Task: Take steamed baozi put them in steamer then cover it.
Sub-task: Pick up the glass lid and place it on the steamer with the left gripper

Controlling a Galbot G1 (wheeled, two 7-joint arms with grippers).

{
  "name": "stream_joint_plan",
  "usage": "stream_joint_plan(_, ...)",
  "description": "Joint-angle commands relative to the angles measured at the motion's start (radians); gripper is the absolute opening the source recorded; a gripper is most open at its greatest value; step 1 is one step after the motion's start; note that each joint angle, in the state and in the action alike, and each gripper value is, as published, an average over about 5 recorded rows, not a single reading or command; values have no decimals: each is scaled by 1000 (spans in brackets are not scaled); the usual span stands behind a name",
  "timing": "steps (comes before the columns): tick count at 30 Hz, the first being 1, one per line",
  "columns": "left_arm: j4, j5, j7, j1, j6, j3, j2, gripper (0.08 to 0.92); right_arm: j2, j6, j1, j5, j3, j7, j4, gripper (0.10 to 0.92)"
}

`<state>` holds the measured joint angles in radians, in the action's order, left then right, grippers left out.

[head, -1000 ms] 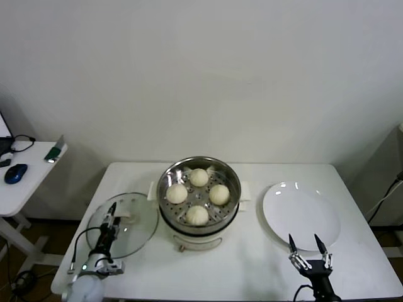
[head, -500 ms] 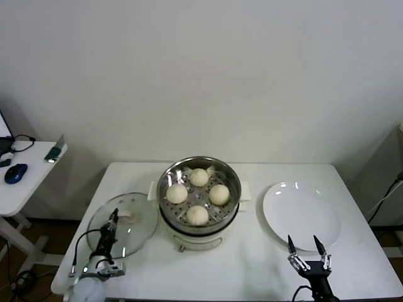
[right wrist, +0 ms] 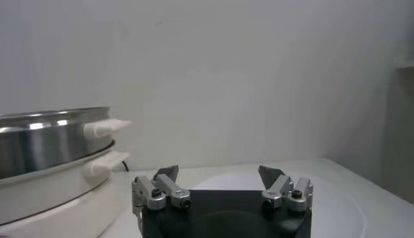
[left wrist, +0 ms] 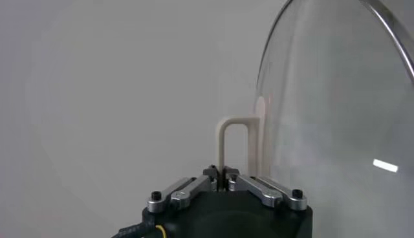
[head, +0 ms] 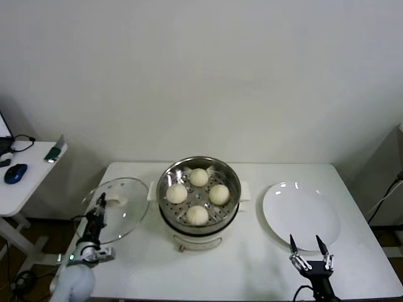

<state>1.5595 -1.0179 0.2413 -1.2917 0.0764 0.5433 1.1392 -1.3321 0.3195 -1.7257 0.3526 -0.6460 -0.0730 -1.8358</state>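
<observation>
A: Far left first?

B: Small side table (head: 22, 179) off to the left, with a blue mouse (head: 15, 173) on it. Unrelated to the job.

A: And on the main table (head: 252, 264)?

B: Left gripper (head: 99, 202) near the left edge, clamped shut on the handle (left wrist: 237, 145) of the glass lid (head: 116, 207). Lid lifted and tilted, just left of the steamer (head: 199, 195), apart from it. Upper rim toward the wall, lower rim toward the robot, domed face turned up and leftward.

A: Handle's long axis?

B: Seen from the left wrist, an oblong cream loop standing out from the lid's face, long side running straight away from the fingers (left wrist: 194, 187), which meet around its near end. Glass disc at a slant beside it, metal rim curving past.

A: Middle?

B: Steamer at the table's centre, open-topped, shiny steel pot on a cream base, side handles pointing left and right. Four buns (head: 199, 195) on the perforated tray: one at the back (head: 199, 177), one left (head: 177, 193), one right (head: 218, 194), one in front (head: 198, 215). Set in a diamond, close together.

A: Right of that?

B: White plate (head: 301, 216), flat, bare, near the steamer but not touching.

A: Right arm?

B: Right gripper (head: 310, 250) low at the table's front edge, just in front of the plate, fingers spread wide, holding nothing. From its wrist, plate rim ahead (right wrist: 362, 210) and steamer wall (right wrist: 52, 139) off to one side.
</observation>
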Motion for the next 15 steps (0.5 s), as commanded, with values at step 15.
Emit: stream_joint_plan(15, 478, 68, -319, 62, 340, -59, -160, 140, -7, -2, 15, -42, -4, 50, 15, 823)
